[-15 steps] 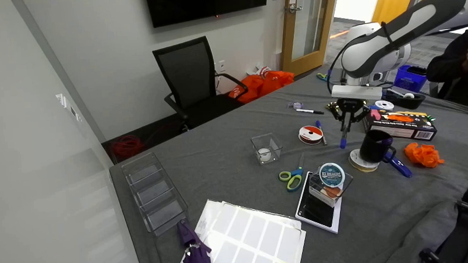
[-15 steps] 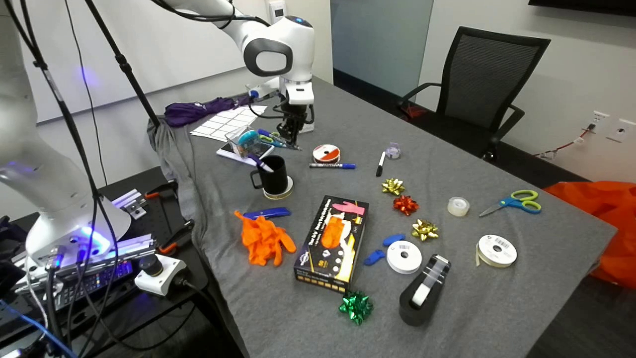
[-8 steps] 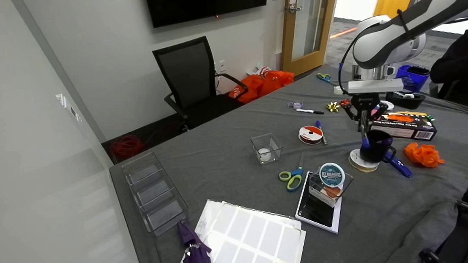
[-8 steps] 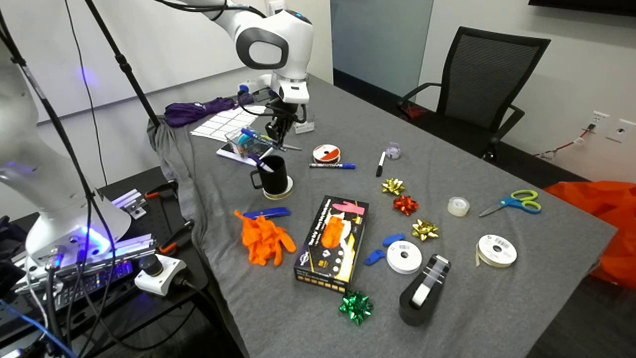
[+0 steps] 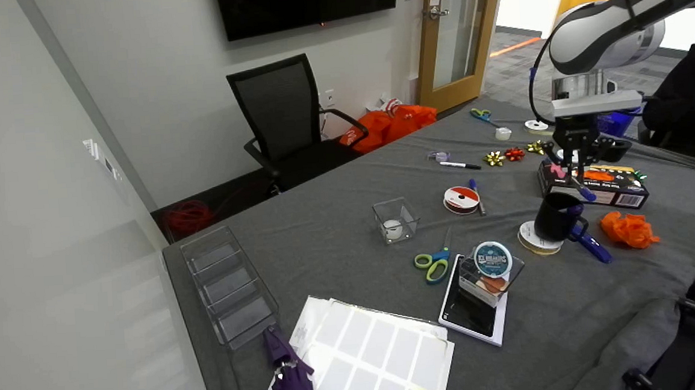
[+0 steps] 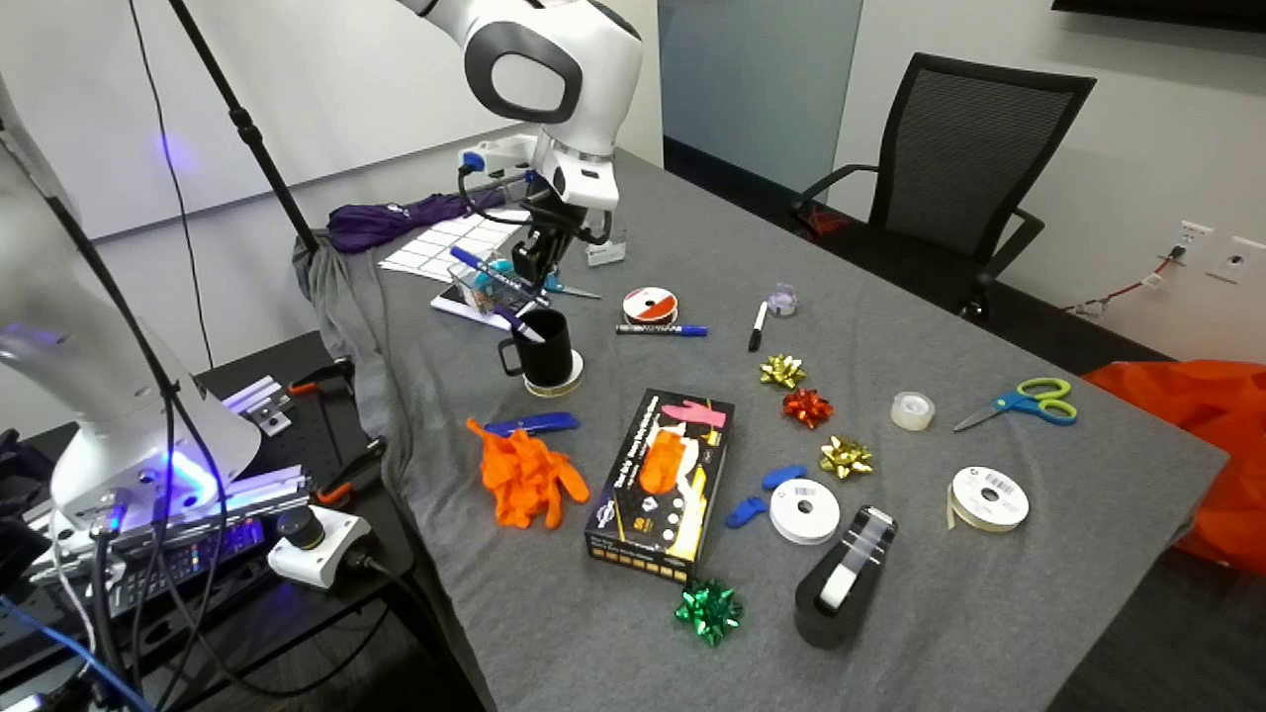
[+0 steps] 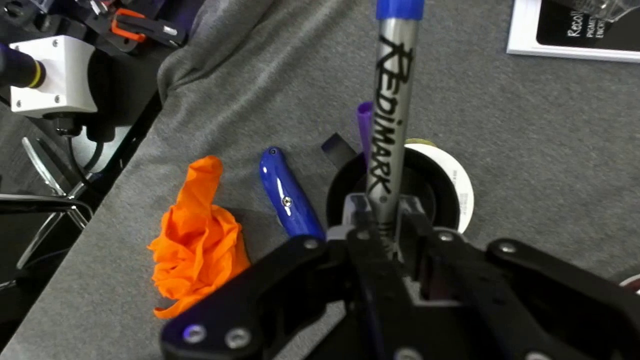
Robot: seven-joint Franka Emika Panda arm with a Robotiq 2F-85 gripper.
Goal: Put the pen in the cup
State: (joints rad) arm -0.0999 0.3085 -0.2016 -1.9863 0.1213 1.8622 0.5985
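Far left in your wrist view, there's the black knob [image 7: 17, 65] on its white box [image 7: 67, 75], off past the edge of the gray cloth [image 7: 110, 272]! Next along, the orange glove [image 7: 200, 240] lies crumpled on that cloth, and just beside it the blue utility knife [image 7: 290, 195], its lower end out of sight. Then the black cup [image 7: 340, 187], standing upright, handle to its upper left, with a purple marker [image 7: 365, 122] leaning inside. And close above that cup hangs your gripper [image 7: 384, 215], fingers drawn in tight, and yes, they've got the pen [image 7: 392, 100] squeezed between them, REDIMARK lettering turned your way! It sits at a slant, blue end [image 6: 466, 256] jutting clear of the fingertips in an exterior view; the opposite tip is hidden in the wrist view, so whether it dips past the rim, you can't tell. Over to the right, a white spool [image 7: 464, 195] pokes out from under the cup, and up in the right-hand corner, well apart, lies the white-edged pad [image 7: 525, 30], pale lettering on its dark face.
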